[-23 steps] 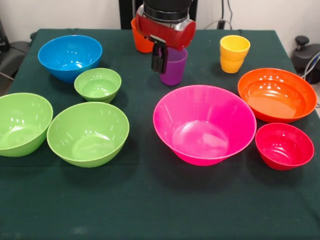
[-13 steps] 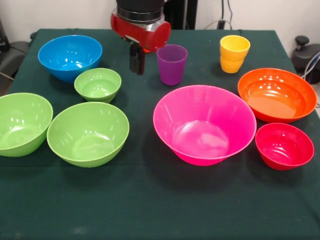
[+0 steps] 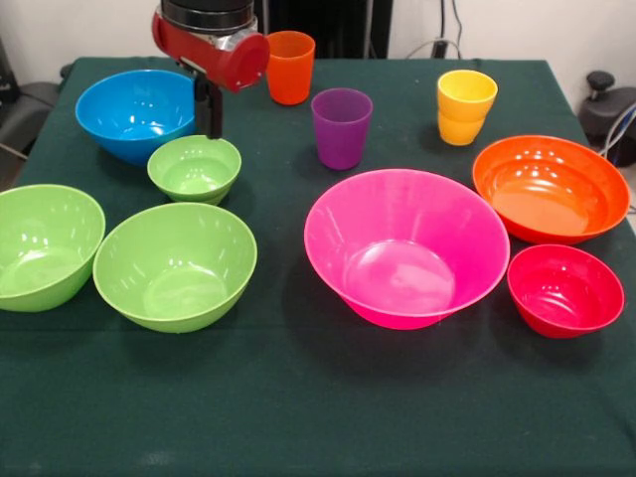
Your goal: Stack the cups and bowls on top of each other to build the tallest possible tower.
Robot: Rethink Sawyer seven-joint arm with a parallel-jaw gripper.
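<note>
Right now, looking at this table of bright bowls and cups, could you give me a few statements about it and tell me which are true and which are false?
1. The pink bowl stands empty. True.
2. The purple cup sits inside the orange bowl. False: it stands by itself on the green cloth.
3. The tool hangs above the gap between the blue bowl and the smallest green bowl. True.
4. A tower is already built. False: every bowl and cup stands apart, nothing stacked.
5. The red bowl is larger than the pink bowl. False: it is much smaller.
</note>
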